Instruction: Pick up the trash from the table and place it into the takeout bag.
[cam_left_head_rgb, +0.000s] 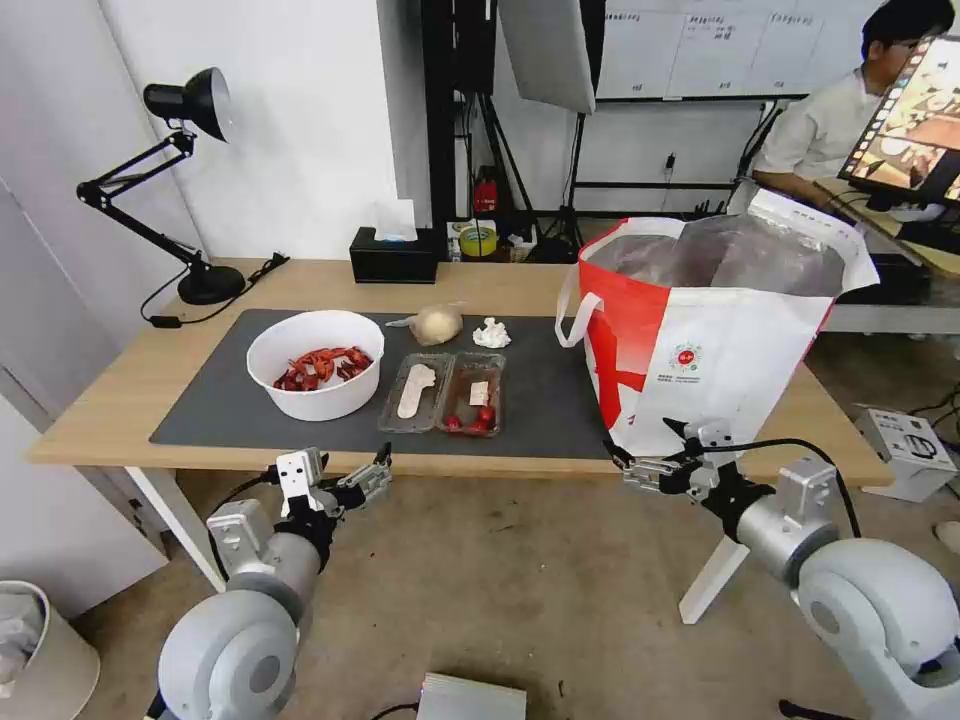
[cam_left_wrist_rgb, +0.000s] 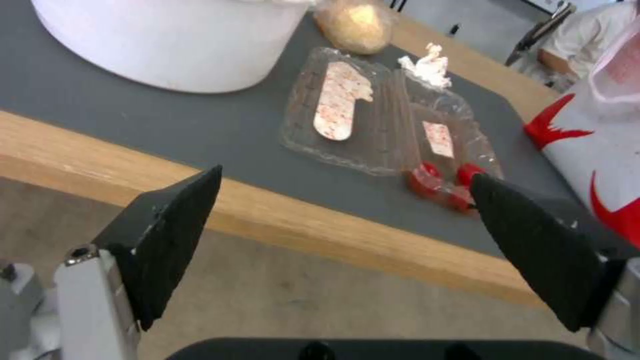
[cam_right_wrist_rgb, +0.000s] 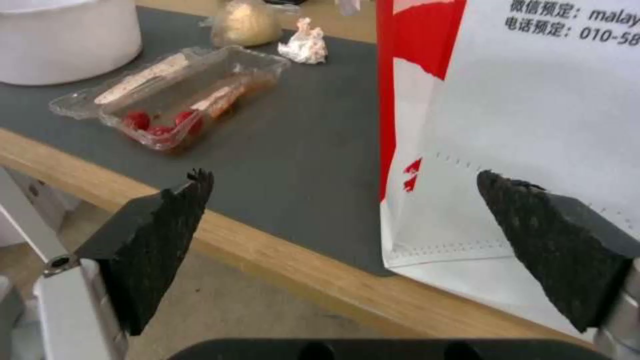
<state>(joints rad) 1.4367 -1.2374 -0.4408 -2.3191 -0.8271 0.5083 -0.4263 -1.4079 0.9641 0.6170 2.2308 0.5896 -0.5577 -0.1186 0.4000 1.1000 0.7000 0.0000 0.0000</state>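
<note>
Evidently nothing is bagged yet: bowl of crayfish shells (cam_left_head_rgb: 315, 362), clear plastic tray (cam_left_head_rgb: 443, 393), film-wrapped lump (cam_left_head_rgb: 436, 324) and tissue wad (cam_left_head_rgb: 491, 333) lie on the tabletop's (cam_left_head_rgb: 100, 410) mat, beside the takeout bag (cam_left_head_rgb: 720, 340). Left tool (cam_left_head_rgb: 335, 480) and right tool (cam_left_head_rgb: 650, 458) hover above the edge, wide open, empty; next comes reaching in.

white bowl (cam_left_head_rgb: 315, 363), red shells | grey mat (cam_left_head_rgb: 540, 400) | white-red bag (cam_left_head_rgb: 715, 330), lining seemingly silver
</note>
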